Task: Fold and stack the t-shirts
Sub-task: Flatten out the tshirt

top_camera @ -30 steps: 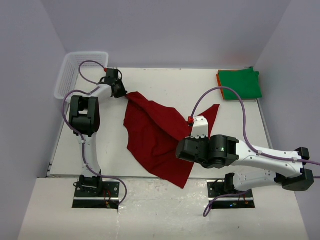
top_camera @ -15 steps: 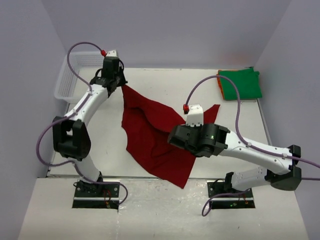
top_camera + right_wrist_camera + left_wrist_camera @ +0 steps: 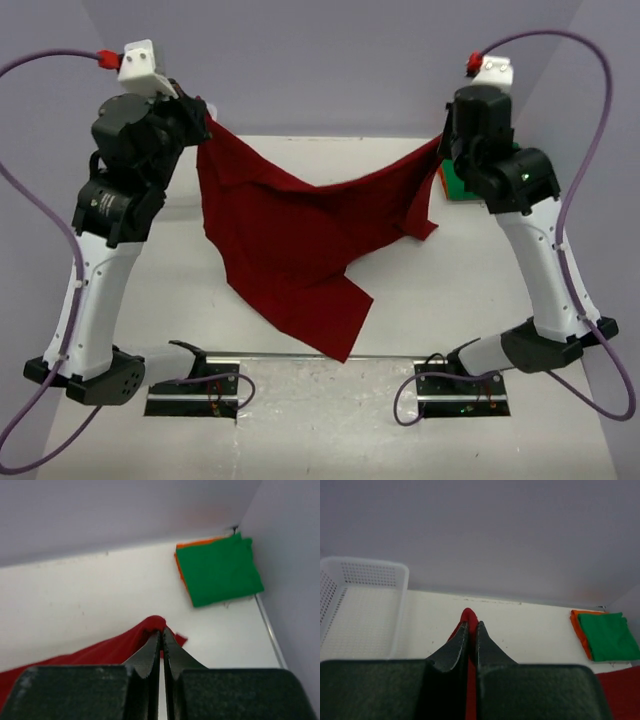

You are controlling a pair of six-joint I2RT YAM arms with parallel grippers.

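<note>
Two pinch grips, both raised above the table: left gripper clenched on one corner, dark red t-shirt sagging between, right gripper clenched on the opposite corner. Green t-shirt lies folded on orange t-shirt, table's far-right corner. Best to level the corners, pull taut, lower flat. No readable writing.

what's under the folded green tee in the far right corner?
An orange t-shirt: only a strip of it shows along the left and far edges of the green t-shirt. The rest is covered, so how it is folded cannot be judged.
</note>
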